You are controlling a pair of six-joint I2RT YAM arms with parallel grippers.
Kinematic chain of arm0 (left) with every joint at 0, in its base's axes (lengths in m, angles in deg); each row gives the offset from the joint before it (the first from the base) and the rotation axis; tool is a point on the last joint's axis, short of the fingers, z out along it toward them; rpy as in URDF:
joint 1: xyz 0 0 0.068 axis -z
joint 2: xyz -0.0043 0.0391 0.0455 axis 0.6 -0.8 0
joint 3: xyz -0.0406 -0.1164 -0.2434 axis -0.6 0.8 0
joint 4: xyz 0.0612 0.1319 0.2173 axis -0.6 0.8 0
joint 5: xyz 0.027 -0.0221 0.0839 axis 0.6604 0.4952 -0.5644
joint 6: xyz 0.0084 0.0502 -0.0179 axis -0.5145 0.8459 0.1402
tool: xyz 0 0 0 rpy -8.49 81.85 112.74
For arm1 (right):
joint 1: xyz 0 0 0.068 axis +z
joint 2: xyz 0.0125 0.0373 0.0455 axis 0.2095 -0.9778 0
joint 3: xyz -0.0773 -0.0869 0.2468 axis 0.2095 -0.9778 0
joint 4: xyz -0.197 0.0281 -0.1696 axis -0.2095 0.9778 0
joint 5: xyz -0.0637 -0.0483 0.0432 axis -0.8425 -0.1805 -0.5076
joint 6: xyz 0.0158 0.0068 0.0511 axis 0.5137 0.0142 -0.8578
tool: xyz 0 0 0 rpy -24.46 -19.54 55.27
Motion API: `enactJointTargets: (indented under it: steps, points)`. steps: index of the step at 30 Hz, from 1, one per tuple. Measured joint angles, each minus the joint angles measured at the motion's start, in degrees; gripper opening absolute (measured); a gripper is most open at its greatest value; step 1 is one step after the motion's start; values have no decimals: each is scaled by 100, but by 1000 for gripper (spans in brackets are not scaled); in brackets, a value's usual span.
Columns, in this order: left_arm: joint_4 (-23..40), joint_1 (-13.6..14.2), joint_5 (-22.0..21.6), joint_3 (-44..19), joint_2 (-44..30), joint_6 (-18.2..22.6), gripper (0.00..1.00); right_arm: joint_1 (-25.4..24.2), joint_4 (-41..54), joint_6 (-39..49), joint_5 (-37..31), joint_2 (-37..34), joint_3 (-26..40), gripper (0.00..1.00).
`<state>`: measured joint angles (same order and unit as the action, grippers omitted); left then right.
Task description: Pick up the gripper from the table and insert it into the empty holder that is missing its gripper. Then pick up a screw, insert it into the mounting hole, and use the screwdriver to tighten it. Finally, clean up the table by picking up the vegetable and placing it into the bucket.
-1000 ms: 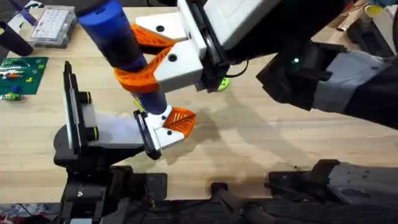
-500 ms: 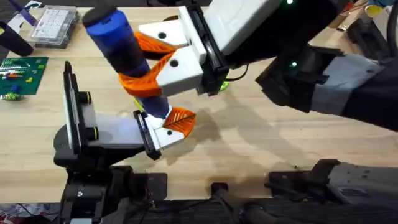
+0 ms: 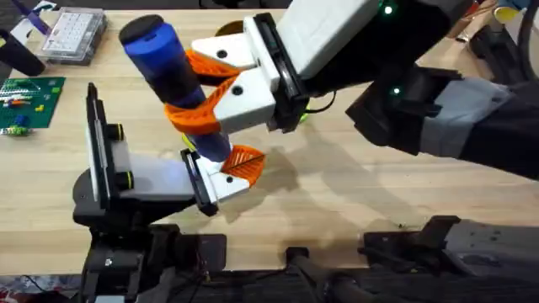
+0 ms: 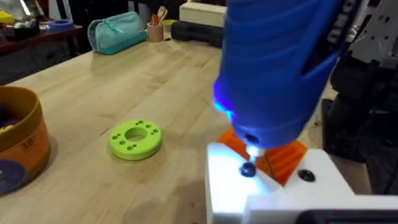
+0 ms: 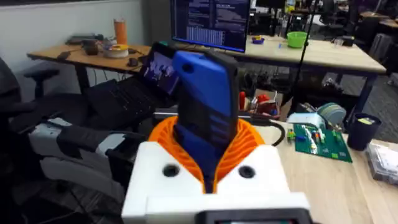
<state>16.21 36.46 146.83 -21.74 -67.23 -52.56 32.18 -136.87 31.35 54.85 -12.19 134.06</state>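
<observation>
The right hand (image 3: 206, 88) is clamped round the bright blue cylindrical screwdriver (image 3: 173, 71), tip down on the white and orange left gripper just below, apparently to drive the screw.

A robotics lab or workshop, this one; desks with a lit monitor (image 5: 211, 25) and laptop (image 5: 134, 87) beyond the fingers; green circuit boards (image 5: 320, 140), parts box (image 3: 74, 34) on wooden tabletop (image 3: 354, 202).
</observation>
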Motion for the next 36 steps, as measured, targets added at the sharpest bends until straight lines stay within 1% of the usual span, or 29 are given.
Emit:
enactJointTargets:
  steps: [36]
  points:
    - [-4, 0, 0, 0, 0, 0, 17, 35, -82, -19, -105, 0, -24, 45]
